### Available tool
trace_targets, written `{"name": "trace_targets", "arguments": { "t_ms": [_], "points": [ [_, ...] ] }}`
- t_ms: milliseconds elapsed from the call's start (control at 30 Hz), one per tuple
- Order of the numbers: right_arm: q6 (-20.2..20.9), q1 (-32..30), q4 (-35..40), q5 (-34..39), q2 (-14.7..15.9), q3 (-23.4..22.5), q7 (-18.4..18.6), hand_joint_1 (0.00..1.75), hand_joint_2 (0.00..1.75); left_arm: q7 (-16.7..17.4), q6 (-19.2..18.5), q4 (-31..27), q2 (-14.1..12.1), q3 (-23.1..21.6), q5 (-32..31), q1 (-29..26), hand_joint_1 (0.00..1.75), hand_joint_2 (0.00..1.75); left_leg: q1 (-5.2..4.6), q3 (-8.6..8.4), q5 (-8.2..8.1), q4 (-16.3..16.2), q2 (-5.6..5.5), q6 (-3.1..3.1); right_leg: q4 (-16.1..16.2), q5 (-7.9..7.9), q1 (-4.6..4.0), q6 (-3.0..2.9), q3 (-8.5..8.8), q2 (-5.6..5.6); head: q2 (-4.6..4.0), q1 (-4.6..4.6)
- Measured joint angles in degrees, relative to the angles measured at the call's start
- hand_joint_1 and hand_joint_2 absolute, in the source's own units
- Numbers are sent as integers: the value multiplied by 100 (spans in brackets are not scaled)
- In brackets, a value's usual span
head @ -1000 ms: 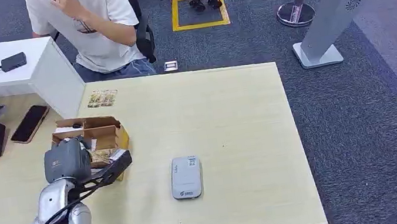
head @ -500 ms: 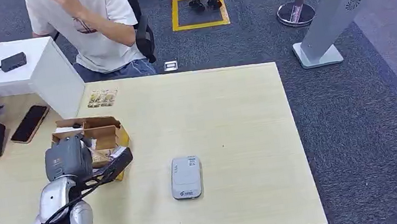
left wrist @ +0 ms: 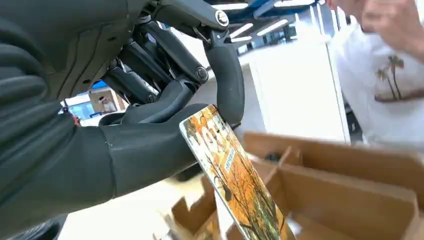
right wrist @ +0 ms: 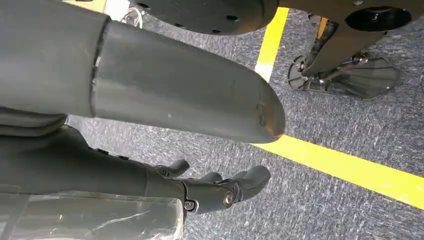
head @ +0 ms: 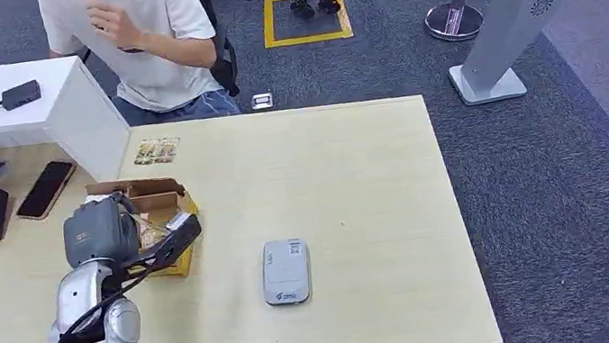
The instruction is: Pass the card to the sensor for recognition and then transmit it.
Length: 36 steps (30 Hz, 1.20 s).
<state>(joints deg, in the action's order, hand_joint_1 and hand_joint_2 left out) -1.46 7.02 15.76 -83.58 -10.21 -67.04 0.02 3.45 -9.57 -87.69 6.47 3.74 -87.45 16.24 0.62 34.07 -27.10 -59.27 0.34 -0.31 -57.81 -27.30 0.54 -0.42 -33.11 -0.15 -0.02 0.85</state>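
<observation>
Left hand pinched an orange patterned card between thumb and a dark finger, card tilted over the open cardboard box on the wooden table. Grey card sensor lay flat on the table, well apart from the hand. Right hand hung over carpet with a yellow line, fingers loosely apart, holding nothing. Person in white shirt sat behind the table.
</observation>
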Motion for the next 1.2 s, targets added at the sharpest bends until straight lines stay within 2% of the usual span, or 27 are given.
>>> {"name": "trace_targets", "arguments": {
  "t_ms": [533,767,1200],
  "points": [
    [44,75,-57,-111,-2,122,103,0,0,-13,-9,15,22,223,0,983,175,175,0,0,1,-1,0,0,-1,2,0,2,0,1,0,0],
    [77,111,-85,-173,-2,146,122,0,0,144,101,341,-48,383,0,1323,175,175,0,0,2,-1,0,0,-1,3,0,2,0,1,0,-2],
    [76,119,-87,-238,-4,236,175,0,0,197,254,885,-229,927,0,1435,175,175,0,0,3,-1,2,-2,-2,4,0,0,-2,4,0,0]
  ]
}}
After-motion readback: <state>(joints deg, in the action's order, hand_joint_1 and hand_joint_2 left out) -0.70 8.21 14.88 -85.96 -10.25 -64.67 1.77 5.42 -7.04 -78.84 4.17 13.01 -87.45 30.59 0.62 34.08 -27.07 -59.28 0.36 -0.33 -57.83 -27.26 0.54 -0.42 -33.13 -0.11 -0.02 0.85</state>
